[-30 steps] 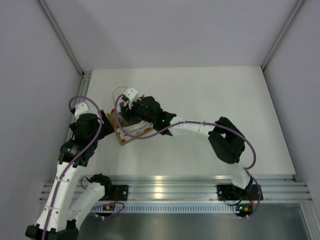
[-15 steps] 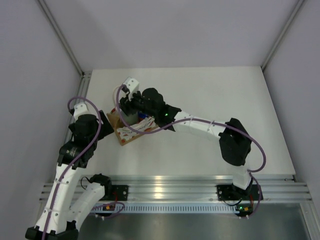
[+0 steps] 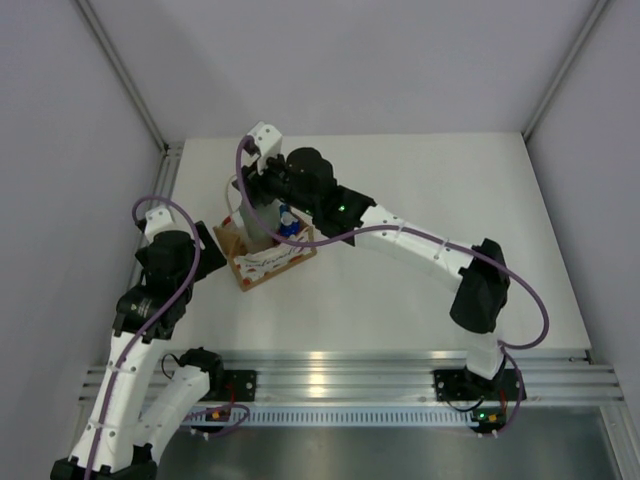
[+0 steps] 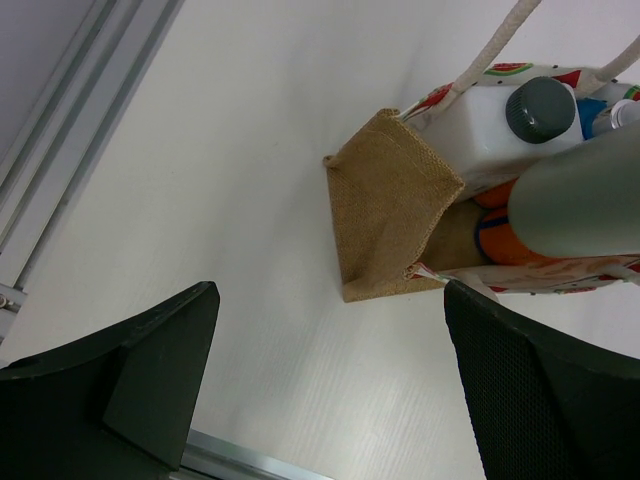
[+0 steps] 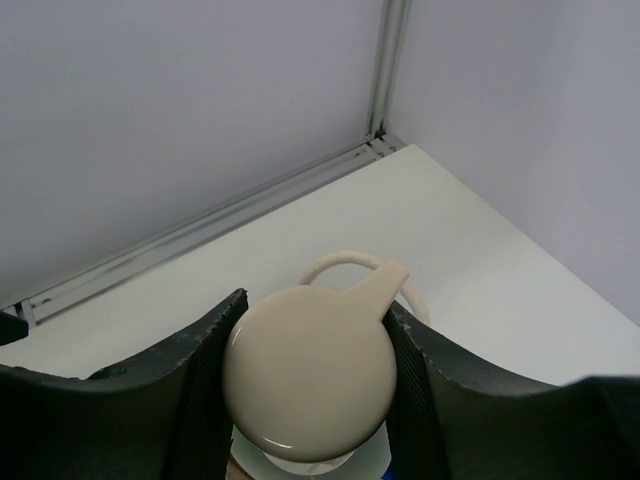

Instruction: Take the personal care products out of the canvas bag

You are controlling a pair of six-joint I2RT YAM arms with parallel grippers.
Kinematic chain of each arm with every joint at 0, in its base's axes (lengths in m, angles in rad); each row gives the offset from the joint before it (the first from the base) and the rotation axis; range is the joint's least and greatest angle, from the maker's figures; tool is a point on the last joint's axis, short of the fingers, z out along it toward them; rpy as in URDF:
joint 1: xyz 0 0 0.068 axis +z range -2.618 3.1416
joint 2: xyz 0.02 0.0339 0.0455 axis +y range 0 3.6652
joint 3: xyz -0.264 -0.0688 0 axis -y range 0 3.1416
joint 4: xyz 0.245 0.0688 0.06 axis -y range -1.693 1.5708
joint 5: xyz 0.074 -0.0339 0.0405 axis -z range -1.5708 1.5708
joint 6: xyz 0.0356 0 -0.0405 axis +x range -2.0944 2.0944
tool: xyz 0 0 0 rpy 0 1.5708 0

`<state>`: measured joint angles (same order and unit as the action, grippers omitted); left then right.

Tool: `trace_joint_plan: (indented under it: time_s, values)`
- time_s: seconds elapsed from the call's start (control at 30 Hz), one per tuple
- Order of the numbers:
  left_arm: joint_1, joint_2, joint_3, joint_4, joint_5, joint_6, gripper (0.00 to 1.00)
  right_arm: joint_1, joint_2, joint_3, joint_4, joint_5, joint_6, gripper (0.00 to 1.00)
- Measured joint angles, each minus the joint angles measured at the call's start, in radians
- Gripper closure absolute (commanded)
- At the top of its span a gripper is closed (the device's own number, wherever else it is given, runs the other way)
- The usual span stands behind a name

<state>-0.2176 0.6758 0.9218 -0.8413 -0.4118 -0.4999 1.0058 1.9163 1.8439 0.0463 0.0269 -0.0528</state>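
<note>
The canvas bag stands on the table at the left, its tan end panel facing my left gripper. My right gripper is shut on the beige nozzle top of the grey-green bottle and holds it upright above the bag's far end; the bottle also shows in the left wrist view. Inside the bag I see the white bottle with the grey cap, an orange bottle and a blue top. My left gripper is open and empty, just left of the bag.
A white bag handle loops on the table beyond the held bottle. Grey walls with metal corner rails close in the far and left sides. The aluminium frame runs along the near table edge.
My right gripper has risen almost straight up, lifting the grey-green bottle up from the bag. The left arm has barely moved.
</note>
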Motion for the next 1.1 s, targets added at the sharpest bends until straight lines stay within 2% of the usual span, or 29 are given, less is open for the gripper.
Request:
trace_joint_plan:
  time_s: [0.3, 0.63, 0.83, 1.1]
  values:
    - [0.0, 0.0, 0.0, 0.0, -0.001, 0.0, 0.02, -0.059, -0.11, 0.023, -0.104, 0.026, 0.0, 1.0]
    - [0.0, 0.0, 0.0, 0.0, -0.001, 0.0, 0.02, -0.234, -0.241, -0.006, -0.136, 0.033, 0.013, 1.0]
    - [0.0, 0.0, 0.0, 0.0, -0.001, 0.0, 0.02, -0.322, -0.338, -0.177, -0.1, 0.043, 0.014, 1.0]
    - [0.0, 0.002, 0.0, 0.0, -0.001, 0.0, 0.02, -0.402, -0.396, -0.538, 0.06, 0.018, 0.053, 1.0]
